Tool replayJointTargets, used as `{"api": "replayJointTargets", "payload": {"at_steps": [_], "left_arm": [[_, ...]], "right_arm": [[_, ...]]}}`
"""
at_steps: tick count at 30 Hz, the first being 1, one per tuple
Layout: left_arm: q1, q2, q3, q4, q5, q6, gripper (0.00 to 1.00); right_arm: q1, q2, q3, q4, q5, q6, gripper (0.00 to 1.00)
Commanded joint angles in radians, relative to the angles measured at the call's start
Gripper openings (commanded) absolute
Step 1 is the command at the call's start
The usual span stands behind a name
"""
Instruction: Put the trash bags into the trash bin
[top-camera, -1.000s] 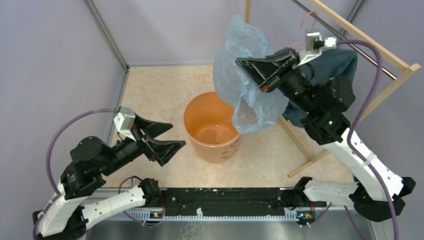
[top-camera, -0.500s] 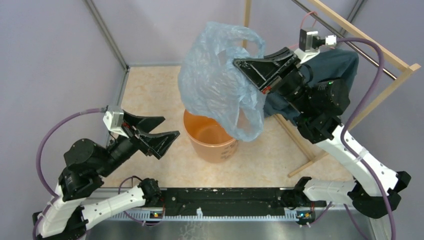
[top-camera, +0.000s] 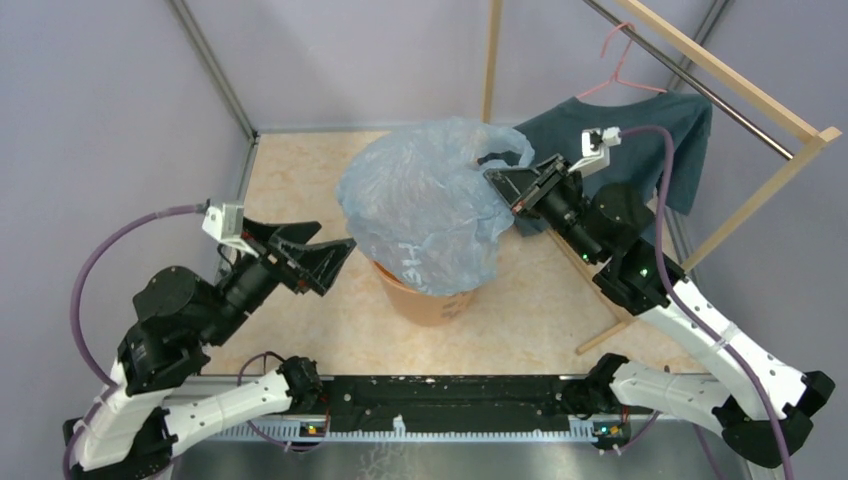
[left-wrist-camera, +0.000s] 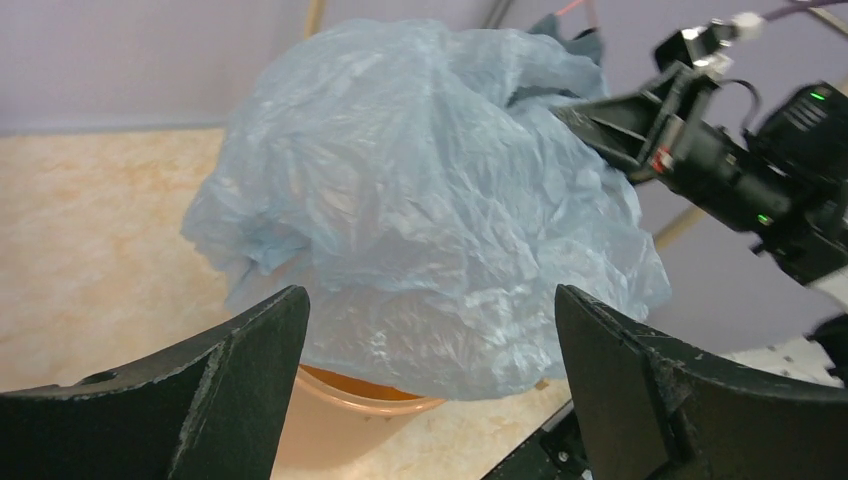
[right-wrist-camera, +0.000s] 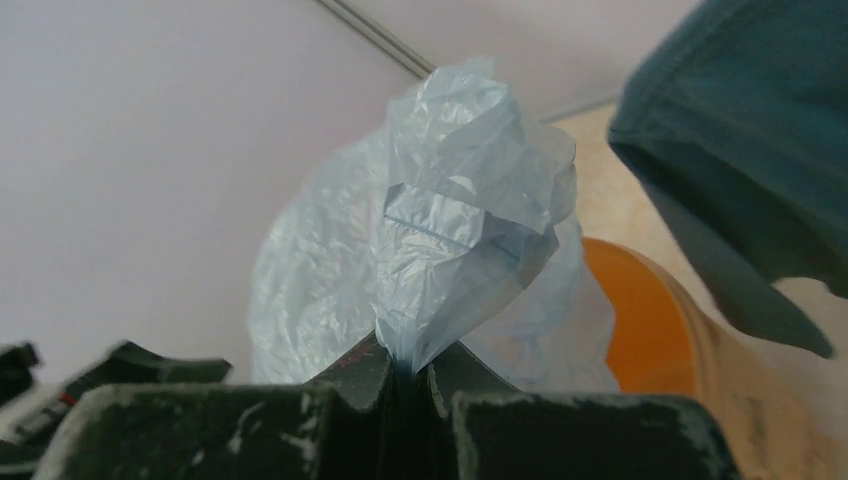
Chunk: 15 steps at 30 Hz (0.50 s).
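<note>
The pale blue trash bag (top-camera: 425, 205) billows over the orange trash bin (top-camera: 430, 298) and hides most of its mouth. My right gripper (top-camera: 497, 182) is shut on a bunched edge of the bag at the bin's right, above the rim. In the right wrist view the film (right-wrist-camera: 450, 240) rises from between the closed jaws, with the bin (right-wrist-camera: 650, 320) behind. My left gripper (top-camera: 335, 262) is open and empty, just left of the bin. In the left wrist view the bag (left-wrist-camera: 430, 200) fills the space ahead of the spread fingers (left-wrist-camera: 250, 350), with the bin rim (left-wrist-camera: 360, 390) below.
A dark teal T-shirt (top-camera: 640, 140) hangs on a pink hanger from a wooden rack (top-camera: 740, 90) at the back right, close behind my right arm. Metal frame posts (top-camera: 215, 75) and purple walls close the back and left.
My right gripper has swung down with the bag, from high above the bin to just over its rim. The bag has spread over the bin. My left gripper has risen slightly.
</note>
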Motion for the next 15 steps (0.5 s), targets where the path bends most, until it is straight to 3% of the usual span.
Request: {"api": "replayJointTargets", "payload": {"at_steps": [1,9,12,15], "left_arm": [[-0.004,0.169,0.115,-0.114,-0.191,-0.068,0.97],[-0.004,0.529,0.372,-0.212,-0.311,0.015,0.96],[-0.001,0.623,0.375,-0.197,-0.306,0.033,0.96],[0.001,0.658,0.297,-0.146,-0.199,0.021,0.91]], "right_arm": [[-0.005,-0.041,-0.013,-0.145,0.006,-0.169,0.0],[-0.007,-0.11,-0.043,-0.156,-0.17,-0.351,0.0],[-0.007,-0.122,-0.045,-0.153,-0.21,-0.359,0.0],[-0.008,-0.12,-0.041,-0.134,-0.211,-0.363,0.0]]}}
